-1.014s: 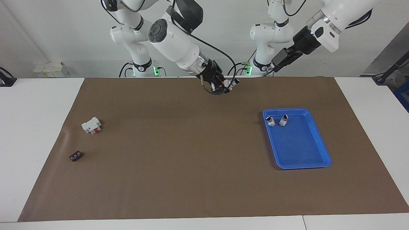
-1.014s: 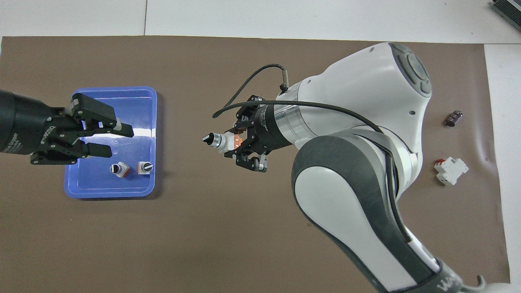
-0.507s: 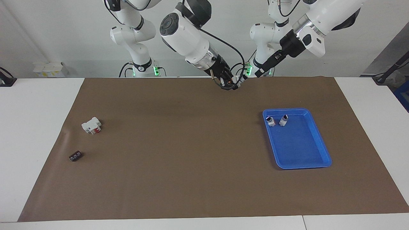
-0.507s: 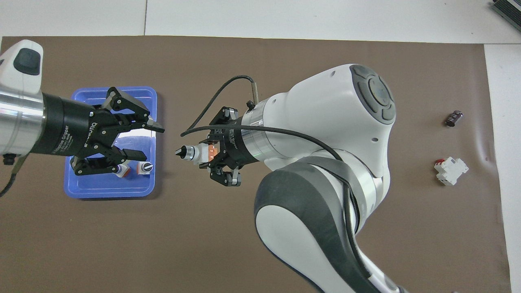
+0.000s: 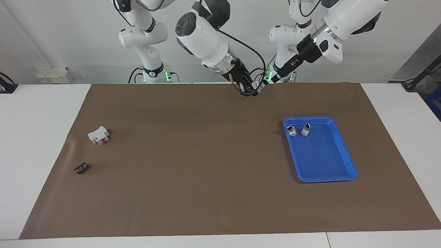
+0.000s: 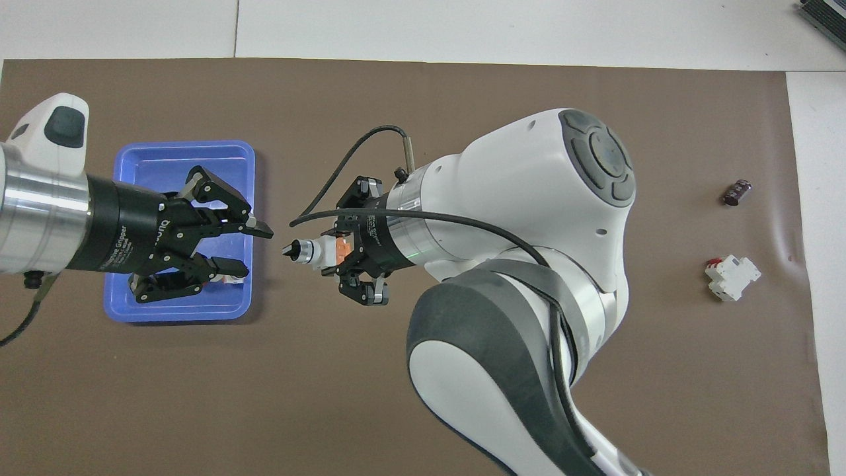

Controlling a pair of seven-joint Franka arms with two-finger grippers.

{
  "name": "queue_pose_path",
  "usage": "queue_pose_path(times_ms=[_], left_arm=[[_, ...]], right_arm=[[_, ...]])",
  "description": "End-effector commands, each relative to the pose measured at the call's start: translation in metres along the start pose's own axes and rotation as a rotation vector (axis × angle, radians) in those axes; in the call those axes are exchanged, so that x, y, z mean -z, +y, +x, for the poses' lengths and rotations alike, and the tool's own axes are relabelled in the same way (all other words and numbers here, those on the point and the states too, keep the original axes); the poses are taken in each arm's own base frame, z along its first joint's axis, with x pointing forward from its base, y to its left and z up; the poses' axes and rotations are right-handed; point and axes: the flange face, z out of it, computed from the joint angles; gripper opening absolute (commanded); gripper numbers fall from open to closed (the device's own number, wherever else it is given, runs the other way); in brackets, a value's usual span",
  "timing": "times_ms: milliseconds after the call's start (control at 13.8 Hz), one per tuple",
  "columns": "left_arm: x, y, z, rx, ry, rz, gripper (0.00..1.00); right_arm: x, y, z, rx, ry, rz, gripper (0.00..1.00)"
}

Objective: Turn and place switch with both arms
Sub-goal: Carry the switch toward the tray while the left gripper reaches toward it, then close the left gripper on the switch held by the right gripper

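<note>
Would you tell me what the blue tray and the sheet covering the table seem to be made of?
The blue tray looks like moulded plastic with a glossy finish: uniform colour, rounded corners, raised rim and a bright glare patch in the overhead view. The brown sheet looks like matte paper or thin card, possibly a mat: flat, no shine, a slight wrinkle near the white block.

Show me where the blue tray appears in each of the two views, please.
Facing view: blue tray on the brown mat, toward the left arm's end.
Overhead view: blue tray partly under the left gripper.
Shared landmark: the white block with a red part, toward the right arm's end.
</note>
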Motion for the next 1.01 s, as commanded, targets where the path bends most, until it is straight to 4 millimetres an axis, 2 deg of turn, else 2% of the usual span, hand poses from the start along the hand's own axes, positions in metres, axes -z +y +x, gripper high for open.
queue_pose_path(times_ms=[0,290,362,434,941], left_arm=[[-0.005,-0.005,-0.006,0.069,0.014,-0.043,0.5],[-0.007,0.0,-0.004,0.153,0.007,-0.075,0.44],[-0.008,0.0,-0.003,0.175,0.008,-0.081,0.36],[-0.007,0.001,-0.004,0.187,0.009,-0.084,0.33],[-0.023,0.003,-0.013,0.179,-0.004,-0.057,0.33]], right_arm=[[0.004,0.0,0.0,0.003,0.005,0.025,0.0],[0.003,-0.001,0.0,-0.003,0.004,0.023,0.0],[0.003,-0.001,0.0,-0.003,0.004,0.023,0.0],[0.004,-0.001,0.001,-0.004,0.005,0.025,0.0],[0.003,-0.001,0.001,-0.005,0.006,0.022,0.0]])
